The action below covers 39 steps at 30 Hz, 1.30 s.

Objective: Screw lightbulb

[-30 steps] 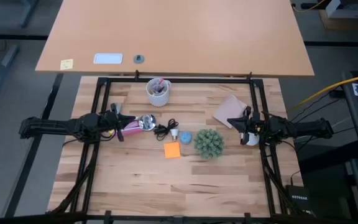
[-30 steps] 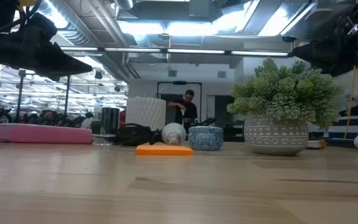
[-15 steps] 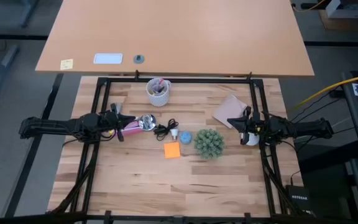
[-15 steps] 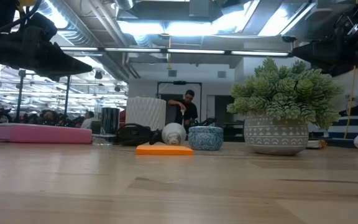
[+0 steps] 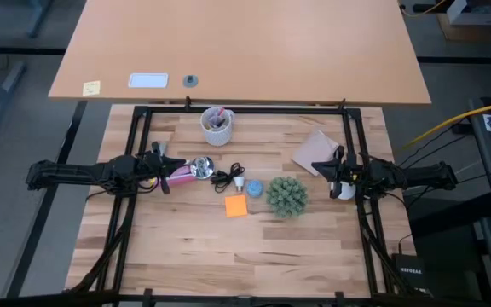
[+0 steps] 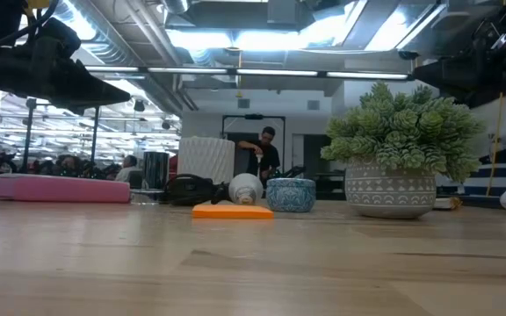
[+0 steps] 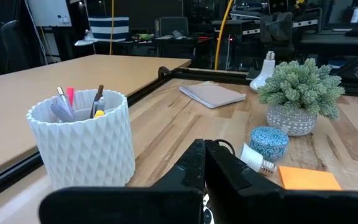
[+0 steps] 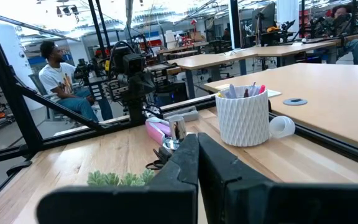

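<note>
- No change over the last second: both arms sit where they were, nothing on the table has shifted. Only the person in the room beyond the table has moved slightly.
- Left gripper [image 5: 162,162] parked at the table's left side, just beside the pink block [image 5: 181,173]; fingers pressed together, holding nothing.
- Right gripper [image 5: 324,168] parked at the right side, near the tan notebook [image 5: 315,151] and a white object at its wrist; fingers likewise closed, empty.
- Lightbulb [image 5: 239,182] lies on its side mid-table, between the silver socket [image 5: 200,167] with its black cord [image 5: 222,177] and the small blue bowl [image 5: 254,188]; the orange sticky note [image 5: 235,205] just in front. Left wrist view shows its metal base pointing toward the sticky note [image 7: 253,158].
- Potted plant [image 5: 286,195] stands to the right of the bowl; ribbed pen cup [image 5: 216,124] at the far edge.
- Reading: task not begun. Bulb and socket untouched and apart. Both grippers must open before any pick.
- Likely next: one arm takes the bulb, the other steadies the socket. Bulb is round and could roll when nudged.
</note>
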Available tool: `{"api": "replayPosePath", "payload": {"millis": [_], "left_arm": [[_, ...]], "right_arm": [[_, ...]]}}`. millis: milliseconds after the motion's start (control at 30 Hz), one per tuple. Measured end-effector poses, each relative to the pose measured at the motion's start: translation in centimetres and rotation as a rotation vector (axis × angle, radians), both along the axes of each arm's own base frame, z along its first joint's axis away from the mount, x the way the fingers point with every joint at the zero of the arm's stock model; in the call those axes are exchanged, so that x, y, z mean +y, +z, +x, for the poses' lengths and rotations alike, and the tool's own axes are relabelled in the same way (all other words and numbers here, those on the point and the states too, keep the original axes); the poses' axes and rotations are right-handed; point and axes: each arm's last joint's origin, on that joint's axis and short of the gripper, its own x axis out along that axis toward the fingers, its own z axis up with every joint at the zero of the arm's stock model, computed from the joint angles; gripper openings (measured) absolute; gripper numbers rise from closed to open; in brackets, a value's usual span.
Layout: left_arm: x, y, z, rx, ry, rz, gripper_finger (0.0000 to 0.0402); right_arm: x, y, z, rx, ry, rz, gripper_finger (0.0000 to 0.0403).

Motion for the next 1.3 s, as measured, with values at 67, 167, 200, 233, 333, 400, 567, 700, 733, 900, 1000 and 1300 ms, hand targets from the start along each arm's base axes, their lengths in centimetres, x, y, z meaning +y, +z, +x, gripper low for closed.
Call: {"api": "replayPosePath", "payload": {"millis": [67,167,200,233,333,400,567,700,733,900,1000,1300], "left_arm": [[0.0,0.0,0.0,0.0,0.0,0.0,0.0],[0.0,0.0,0.0,0.0,0.0,0.0,0.0],[0.0,0.0,0.0,0.0,0.0,0.0,0.0],[0.0,0.0,0.0,0.0,0.0,0.0,0.0],[0.0,0.0,0.0,0.0,0.0,0.0,0.0],[0.0,0.0,0.0,0.0,0.0,0.0,0.0],[0.0,0.0,0.0,0.0,0.0,0.0,0.0],[0.0,0.0,0.0,0.0,0.0,0.0,0.0],[0.0,0.0,0.0,0.0,0.0,0.0,0.0],[0.0,0.0,0.0,0.001,0.0,0.0,0.0],[0.0,0.0,0.0,0.0,0.0,0.0,0.0],[0.0,0.0,0.0,0.0,0.0,0.0,0.0]], "right_arm": [[0.0,0.4,0.0,-0.038,-0.011,0.006,0.0003],[-0.1,0.8,-0.1,-0.083,-0.037,0.016,0.0003],[-0.1,0.8,-0.1,-0.086,-0.038,0.016,0.0003],[-0.1,0.8,-0.1,-0.088,-0.038,0.017,0.0003],[0.0,0.9,-0.1,-0.104,-0.004,0.071,0.0003],[0.1,0.9,-0.1,-0.126,0.063,0.163,0.0003],[0.0,1.2,-0.2,-0.161,0.034,0.235,0.0003],[-0.1,1.8,-0.4,-0.172,0.01,0.196,0.001],[-0.1,2.1,-0.4,-0.175,0.023,0.167,0.0017],[0.0,2.8,-0.5,-0.16,0.028,0.042,0.0088],[0.0,3.1,-0.6,-0.127,0.003,-0.119,0.0133],[-0.4,7.2,-1.8,0.095,-0.067,-0.167,0.0182]]}}
